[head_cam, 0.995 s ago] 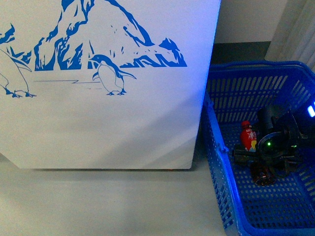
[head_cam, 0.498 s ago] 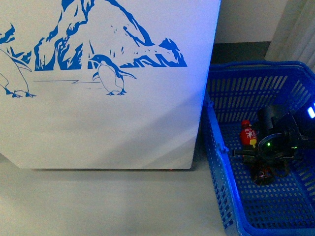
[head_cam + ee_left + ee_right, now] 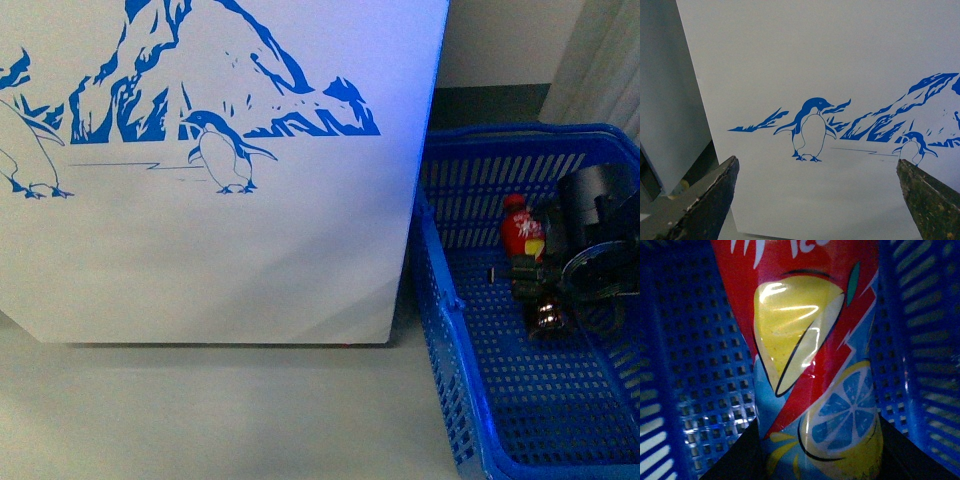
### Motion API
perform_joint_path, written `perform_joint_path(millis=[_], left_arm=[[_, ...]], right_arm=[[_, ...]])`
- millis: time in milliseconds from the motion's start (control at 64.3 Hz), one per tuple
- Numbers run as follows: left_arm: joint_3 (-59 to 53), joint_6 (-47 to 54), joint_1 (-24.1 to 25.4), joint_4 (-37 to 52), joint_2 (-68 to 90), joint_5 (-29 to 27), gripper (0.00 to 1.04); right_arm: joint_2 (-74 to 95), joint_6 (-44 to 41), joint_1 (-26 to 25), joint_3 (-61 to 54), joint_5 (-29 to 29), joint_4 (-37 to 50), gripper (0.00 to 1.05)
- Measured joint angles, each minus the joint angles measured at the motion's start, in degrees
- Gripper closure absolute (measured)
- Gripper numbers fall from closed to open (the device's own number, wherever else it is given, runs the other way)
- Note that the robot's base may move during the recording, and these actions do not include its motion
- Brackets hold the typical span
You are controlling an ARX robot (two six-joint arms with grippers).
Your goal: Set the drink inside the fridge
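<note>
Front view: one drink (image 3: 522, 228), on its side inside one blue basket (image 3: 450, 340) just beside one white fridge (image 3: 250, 260), pinched low on its body by right pincer (image 3: 535, 270). Left wrist view: left pincer (image 3: 815, 200) spread wide, facing two printed penguins (image 3: 812, 130).

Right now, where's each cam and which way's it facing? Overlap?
Front: on the body, looking down at fridge and blue basket; right gripper shut on the drink.
Left wrist: left arm, facing fridge penguins; left gripper open, fingers at the edges.
Right wrist: right arm, close on drink label, basket mesh behind; finger edges show.
Shared: front/left wrist, fridge; front/right wrist, drink and basket.
</note>
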Motion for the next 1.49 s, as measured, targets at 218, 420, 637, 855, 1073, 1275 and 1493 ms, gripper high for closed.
perform_joint_path(millis=[218,420,637,855,1073,1275,1493], left_arm=[[0.0,0.0,0.0,0.0,0.0,0.0,0.08],[0.0,0.0,0.0,0.0,0.0,0.0,0.08],[0.0,0.0,0.0,0.0,0.0,0.0,0.08],[0.0,0.0,0.0,0.0,0.0,0.0,0.08],[0.0,0.0,0.0,0.0,0.0,0.0,0.08],[0.0,0.0,0.0,0.0,0.0,0.0,0.08],[0.0,0.0,0.0,0.0,0.0,0.0,0.08]], right_arm=[[-19.1,-1.5,-0.1,-14.6,-0.6,7.0,0.63],[-36.9,-2.0,-0.2,-27.4,-0.4,10.2,0.63],[-55.4,-1.8,0.3,-40.3,-0.2,9.8,0.63],[-74.1,-2.0,1.6,-50.6,-0.9,8.1,0.63],[-93.8,-2.2,1.9,-57.8,-2.6,0.1,0.63],[-112.4,-3.2,2.3,-62.7,-1.3,-3.1,0.63],[-135.4,-4.7,4.0,-65.2,-0.7,-12.0,0.63]])
